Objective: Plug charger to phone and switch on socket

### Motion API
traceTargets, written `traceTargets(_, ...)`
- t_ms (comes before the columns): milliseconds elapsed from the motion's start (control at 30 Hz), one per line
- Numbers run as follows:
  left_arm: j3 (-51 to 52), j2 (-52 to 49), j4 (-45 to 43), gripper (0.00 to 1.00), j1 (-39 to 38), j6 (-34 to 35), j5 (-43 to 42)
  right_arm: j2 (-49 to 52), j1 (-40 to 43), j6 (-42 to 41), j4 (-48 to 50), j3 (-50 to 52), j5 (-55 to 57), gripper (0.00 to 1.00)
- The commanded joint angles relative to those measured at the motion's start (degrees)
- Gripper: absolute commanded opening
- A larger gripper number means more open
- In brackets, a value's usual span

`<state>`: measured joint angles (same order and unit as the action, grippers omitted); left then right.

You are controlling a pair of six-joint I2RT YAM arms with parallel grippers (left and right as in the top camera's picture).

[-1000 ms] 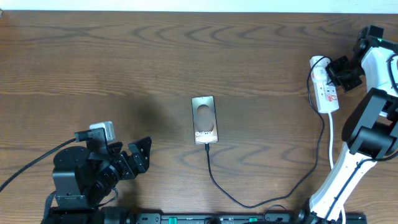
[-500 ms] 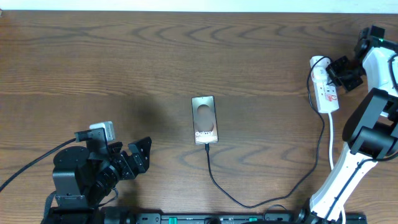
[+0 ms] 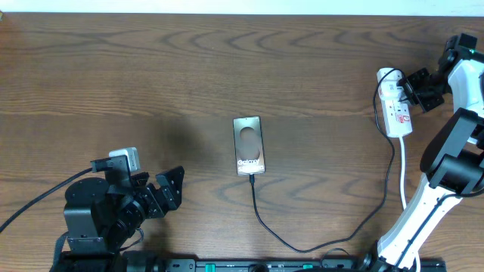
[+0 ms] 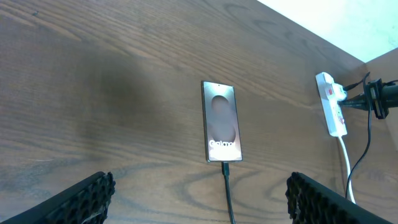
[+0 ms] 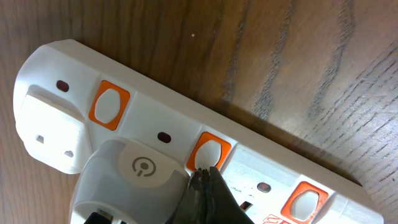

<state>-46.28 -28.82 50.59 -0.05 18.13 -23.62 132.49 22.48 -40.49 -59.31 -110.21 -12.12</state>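
Observation:
The phone [image 3: 249, 145] lies flat mid-table with "Galaxy" lettering at its near end; it also shows in the left wrist view [image 4: 221, 121]. The thin black charger cable [image 3: 261, 215] is plugged into its near end and runs right toward the socket. The socket [image 3: 395, 102], a white power strip, lies at the far right. In the right wrist view the socket [image 5: 155, 112] has orange switches and a white adapter [image 5: 134, 177] plugged in. My right gripper [image 5: 205, 177] is shut, its tip touching the middle orange switch [image 5: 210, 151]. My left gripper [image 4: 199, 199] is open and empty, to the left of the phone.
A white cord [image 3: 401, 162] runs from the socket toward the table's front edge, beside my right arm's white base [image 3: 412, 219]. A white plug [image 5: 46, 134] sits in the strip's end outlet. My left arm [image 3: 113, 204] rests at the front left.
My right gripper has barely moved at the socket. The phone, charger cable and left arm have not moved.

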Motion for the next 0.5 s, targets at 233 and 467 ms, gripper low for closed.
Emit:
traceTargets(233,0.2,0.1,0.0,0.90,0.3,-0.5,0.3,-1.2,-1.4,0.7,0.8,-0.3,-4.9,0.01)
traceTargets(467,0.2,0.1,0.0,0.90,0.3,-0.5,0.3,2.2,-2.0,0.7,-0.3,-0.3,-6.6,0.01)
